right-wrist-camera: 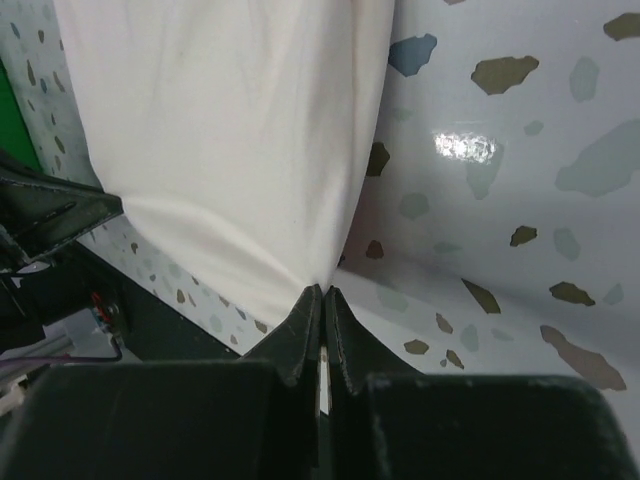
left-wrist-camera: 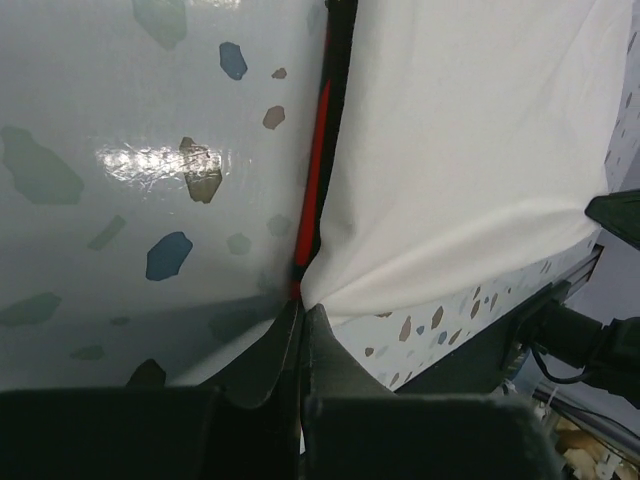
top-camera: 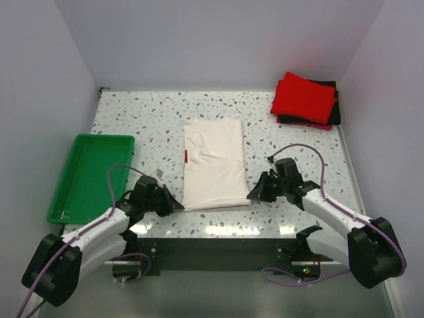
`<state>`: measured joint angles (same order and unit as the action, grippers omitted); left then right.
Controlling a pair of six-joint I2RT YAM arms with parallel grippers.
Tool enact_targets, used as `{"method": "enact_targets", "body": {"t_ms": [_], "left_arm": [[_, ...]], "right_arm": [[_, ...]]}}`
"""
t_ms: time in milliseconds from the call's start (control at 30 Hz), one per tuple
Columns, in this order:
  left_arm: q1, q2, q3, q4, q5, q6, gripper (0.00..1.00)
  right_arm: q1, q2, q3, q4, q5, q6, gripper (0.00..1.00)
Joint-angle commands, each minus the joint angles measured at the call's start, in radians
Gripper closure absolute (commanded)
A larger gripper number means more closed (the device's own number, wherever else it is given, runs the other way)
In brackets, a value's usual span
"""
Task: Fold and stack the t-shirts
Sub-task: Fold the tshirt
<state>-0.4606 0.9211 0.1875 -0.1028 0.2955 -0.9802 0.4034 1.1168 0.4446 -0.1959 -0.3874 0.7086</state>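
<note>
A robotics lab: white walls (top-camera: 218, 40) box in a speckled table (top-camera: 152, 112) with left arm (top-camera: 99, 228) and right arm (top-camera: 334, 213).

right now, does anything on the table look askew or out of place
Only mildly. On the far-right pile, the red t-shirt lies rotated on the black t-shirt, which shows along its right and near edges. The cream-white t-shirt lies straight, left claw and right claw pinching its near corners.
</note>
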Motion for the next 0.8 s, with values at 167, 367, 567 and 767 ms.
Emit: {"method": "enact_targets", "body": {"t_ms": [167,367,567,767], "left_arm": [[0.000,0.015,0.009,-0.060,0.014,0.015,1.00],[0.000,-0.047,0.105,-0.144,-0.002,0.038,1.00],[0.000,-0.132,0.216,-0.314,-0.036,0.046,1.00],[-0.001,-0.257,0.265,-0.446,-0.036,0.034,1.00]], "right_arm": [[-0.009,-0.117,0.016,-0.166,0.064,-0.024,1.00],[-0.009,-0.129,0.037,-0.192,0.059,-0.029,1.00],[-0.009,-0.199,0.068,-0.292,0.065,-0.054,1.00],[-0.009,-0.305,0.072,-0.384,0.061,-0.063,1.00]]}}
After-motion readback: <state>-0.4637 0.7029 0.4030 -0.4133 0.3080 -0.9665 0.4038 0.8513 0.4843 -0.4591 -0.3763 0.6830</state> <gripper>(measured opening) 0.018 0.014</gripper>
